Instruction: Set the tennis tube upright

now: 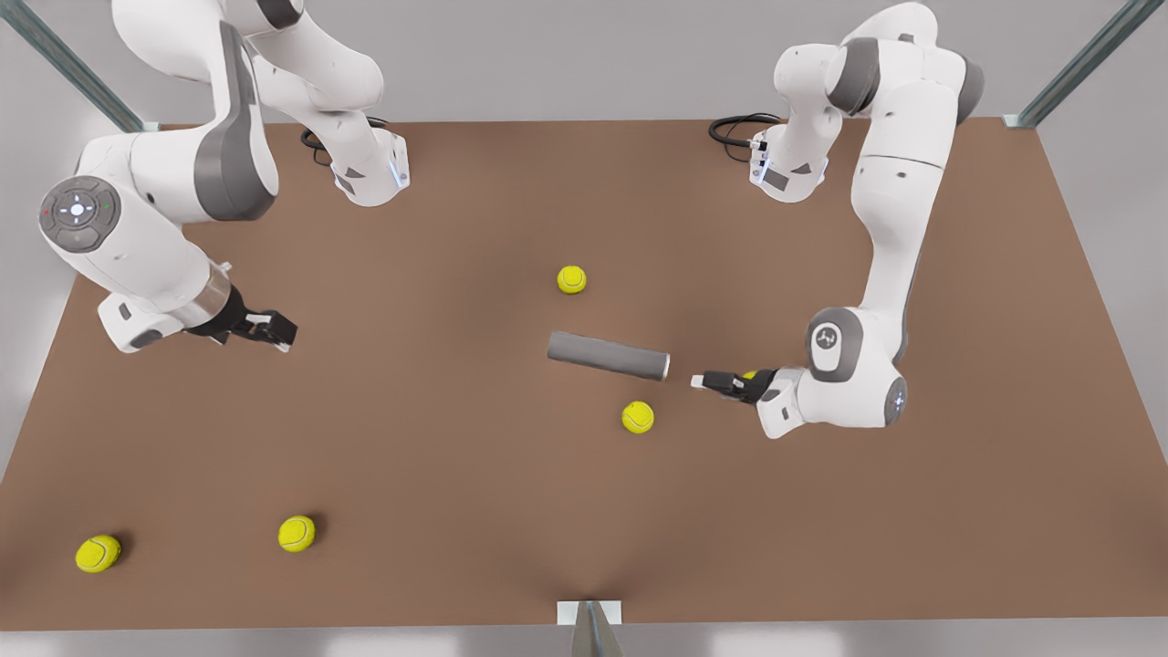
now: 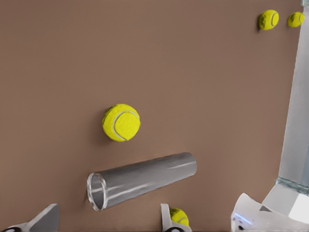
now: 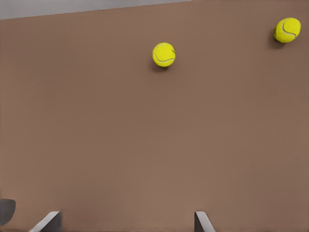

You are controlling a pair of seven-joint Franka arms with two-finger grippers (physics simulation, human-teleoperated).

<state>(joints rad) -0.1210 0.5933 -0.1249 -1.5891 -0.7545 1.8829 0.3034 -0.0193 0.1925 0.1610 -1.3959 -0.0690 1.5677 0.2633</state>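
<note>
- Starting at the edge closest to the front camera: I'm seeing two tennis balls (image 1: 98, 553) (image 1: 297, 533) sitting on the brown table (image 1: 456, 474), down at the front view's left, well apart from everything else.
- Next one in, another tennis ball (image 1: 638, 417) is lying near the middle, just beside the tube's lighter end but not touching it.
- The left gripper (image 1: 707, 381) is hovering low on the front view's right, pointing at that lighter end. Through its wrist cam I'm looking at its fingers (image 2: 46, 220) spread wide with nothing between them. The tube's rim is just past the tips.
- There's one more small ball (image 2: 179, 216) peeking out right by one of those fingers.
- The tennis tube (image 1: 609, 355) is lying flat on its side near the table's centre, not upright. It's running roughly across the front view, with the lighter rim (image 2: 96, 191) facing the left gripper. Nothing is touching it.
- The right gripper (image 1: 274, 330) is hanging over on the front view's left, well apart from the tube. That arm is just waiting. Its fingers (image 3: 48, 221) are also splayed apart over bare table.
- Farthest back, a last ball (image 1: 571, 279) is sitting behind the tube, near it but clear of it.
</note>
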